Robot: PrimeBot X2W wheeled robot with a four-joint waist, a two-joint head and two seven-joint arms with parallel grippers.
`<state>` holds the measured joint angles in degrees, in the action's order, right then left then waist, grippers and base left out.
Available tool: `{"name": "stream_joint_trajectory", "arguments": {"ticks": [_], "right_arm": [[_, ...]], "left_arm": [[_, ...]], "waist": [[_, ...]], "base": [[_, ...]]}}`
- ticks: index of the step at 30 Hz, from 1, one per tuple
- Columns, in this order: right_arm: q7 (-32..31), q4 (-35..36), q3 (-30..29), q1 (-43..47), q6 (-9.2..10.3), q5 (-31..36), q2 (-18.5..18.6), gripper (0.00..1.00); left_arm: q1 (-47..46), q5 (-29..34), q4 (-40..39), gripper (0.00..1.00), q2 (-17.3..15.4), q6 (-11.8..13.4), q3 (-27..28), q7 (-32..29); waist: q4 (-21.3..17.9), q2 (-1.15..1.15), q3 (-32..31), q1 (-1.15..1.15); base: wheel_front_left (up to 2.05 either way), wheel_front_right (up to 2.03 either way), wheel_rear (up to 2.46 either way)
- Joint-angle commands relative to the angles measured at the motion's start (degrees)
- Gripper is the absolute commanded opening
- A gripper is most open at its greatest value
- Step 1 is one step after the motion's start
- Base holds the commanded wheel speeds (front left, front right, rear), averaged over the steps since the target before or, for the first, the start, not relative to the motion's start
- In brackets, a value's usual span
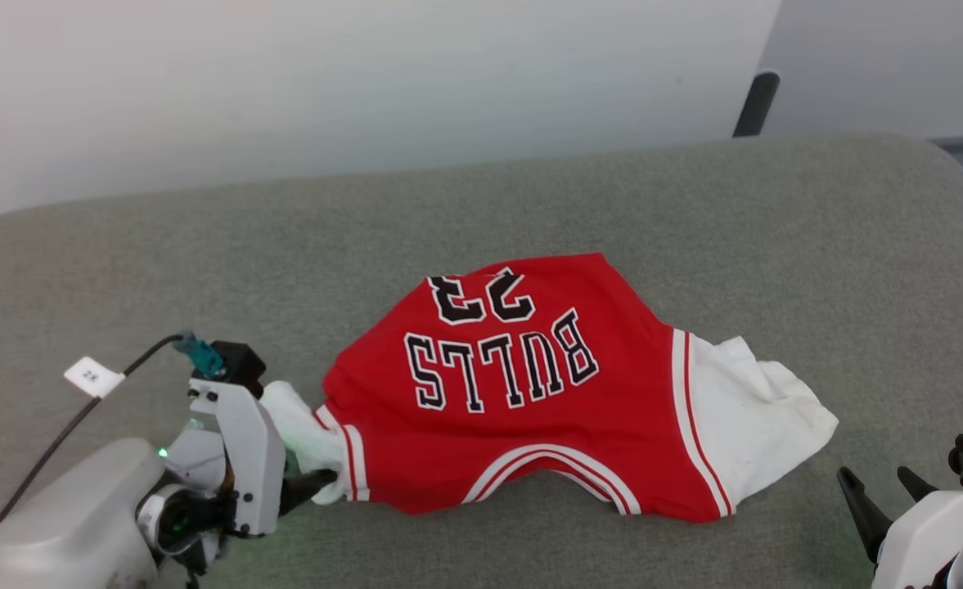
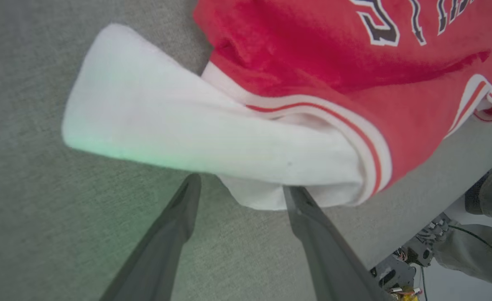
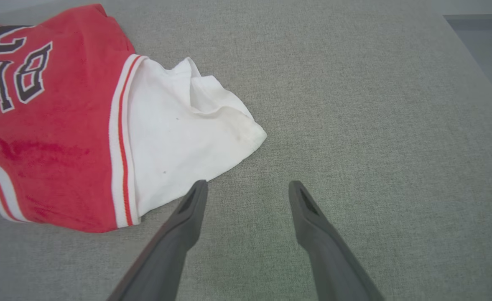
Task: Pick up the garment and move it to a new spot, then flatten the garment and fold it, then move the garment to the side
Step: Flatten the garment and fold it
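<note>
Crosswise, the garment (image 1: pixel 530 425), collar nearside.

The place looks like a robotics lab or test room rather than a home. A plain white wall (image 1: pixel 285 82) runs across the top of the head view, behind a large desk (image 1: pixel 694 204) covered in grey cloth with rounded corners. At the lower left of that view, a black cable (image 1: pixel 47 446) carrying a white paper tag (image 1: pixel 93 376) runs towards the left end effector (image 1: pixel 309 478). Exposed wiring (image 2: pixel 400 271) shows at the lower right of the left wrist view.
</note>
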<state>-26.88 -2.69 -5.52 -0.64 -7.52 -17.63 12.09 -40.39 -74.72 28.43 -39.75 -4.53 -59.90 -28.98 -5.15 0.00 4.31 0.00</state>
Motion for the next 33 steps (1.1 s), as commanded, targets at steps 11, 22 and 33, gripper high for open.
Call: {"name": "stream_joint_trajectory", "arguments": {"ticks": [11, 22, 33], "right_arm": [[1.0, -0.5, 0.4, -2.0, 0.06, -0.3, -0.1, 1.0], [1.8, -2.3, 0.7, -3.4, 0.06, -1.1, 0.5, 1.0], [2.8, -3.8, -0.4, -1.5, 0.06, -0.8, 0.3, 1.0]], "left_arm": [[-0.9, -3.1, 4.1, 1.0, 3.9, -0.3, 0.7, -2.3], [-2.7, -5.2, 10.6, 0.0, 5.9, -1.2, 1.2, -5.1], [-3.3, -3.8, 5.8, 0.0, -2.4, 2.8, 1.7, -6.6]], "waist": [[-1.4, 0.0, 3.4, 0.0], [-1.0, 0.0, 4.0, 0.0], [1.4, 0.0, 1.6, 0.0]], "base": [[0.0, 0.0, 0.0], [0.0, 0.0, 0.0], [0.0, 0.0, 0.0]]}}
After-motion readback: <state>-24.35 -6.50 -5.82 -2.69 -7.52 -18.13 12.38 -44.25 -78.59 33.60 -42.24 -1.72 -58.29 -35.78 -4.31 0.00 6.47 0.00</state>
